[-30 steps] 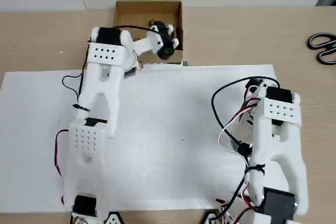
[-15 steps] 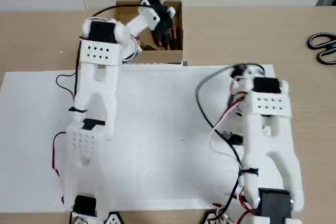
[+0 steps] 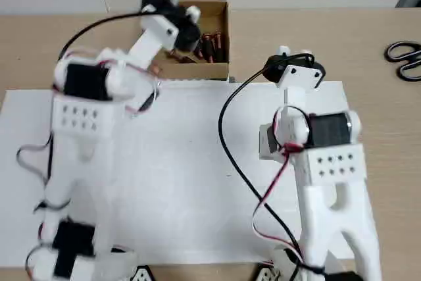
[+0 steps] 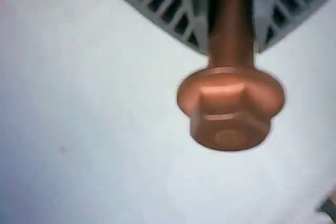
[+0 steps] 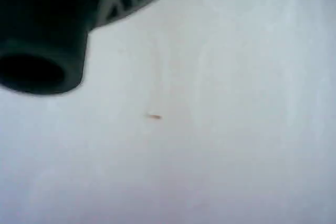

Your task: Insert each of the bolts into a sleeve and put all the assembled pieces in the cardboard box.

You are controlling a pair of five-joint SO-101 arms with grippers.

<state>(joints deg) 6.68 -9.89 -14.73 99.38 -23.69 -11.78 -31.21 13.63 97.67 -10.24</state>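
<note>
**Bolt and sleeve each held, not yet joined**

Your left gripper (image 4: pixel 231 35) pinches the copper hex-headed bolt (image 4: pixel 231 108) by its shank, the head hanging free right of centre. Your right gripper (image 5: pixel 58 24) looks clamped on the black cylindrical sleeve (image 5: pixel 39 72) at upper left, its bore exposed, probably to receive the bolt. The brown cardboard box (image 3: pixel 220 11), top centre, holds copper pieces (image 3: pixel 207 45).

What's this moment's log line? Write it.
left gripper: holds bolt | right gripper: holds sleeve | box: pieces inside
</note>
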